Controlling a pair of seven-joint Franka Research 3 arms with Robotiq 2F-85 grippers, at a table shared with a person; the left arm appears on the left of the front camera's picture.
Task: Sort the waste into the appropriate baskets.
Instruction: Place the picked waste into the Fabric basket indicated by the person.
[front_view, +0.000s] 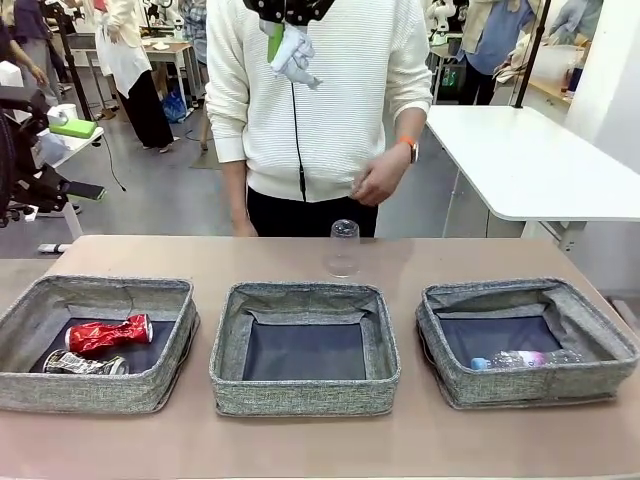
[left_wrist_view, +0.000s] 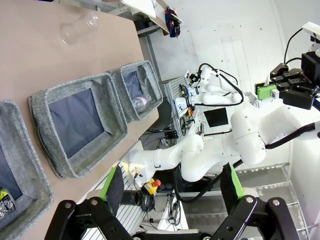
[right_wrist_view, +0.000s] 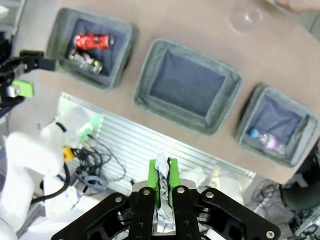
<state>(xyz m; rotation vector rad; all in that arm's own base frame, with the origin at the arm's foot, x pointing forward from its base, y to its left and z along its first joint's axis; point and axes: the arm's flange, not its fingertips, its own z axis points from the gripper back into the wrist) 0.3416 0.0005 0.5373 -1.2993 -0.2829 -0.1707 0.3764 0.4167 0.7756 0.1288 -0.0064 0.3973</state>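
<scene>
Clamping a crumpled white paper wad (front_view: 297, 55) tight between its green pads, the right gripper (right_wrist_view: 162, 175) hangs high over the brown counter (front_view: 300, 445). Its wrist view looks down on three grey woven fabric baskets. The left basket (right_wrist_view: 85, 80) holds a crushed red can (right_wrist_view: 93, 41) and a crushed dark printed can (right_wrist_view: 86, 60). Right of the middle basket (right_wrist_view: 175, 117), the right basket (right_wrist_view: 245, 125) holds a clear plastic bottle with blue cap (right_wrist_view: 267, 141). The left gripper (left_wrist_view: 172, 195) stands wide apart, holding nothing. The front view adds a clear plastic cup (front_view: 343, 247) standing just beyond the middle basket, a person's hand (front_view: 380, 180) above it, and a white table (front_view: 530, 160) far right.
</scene>
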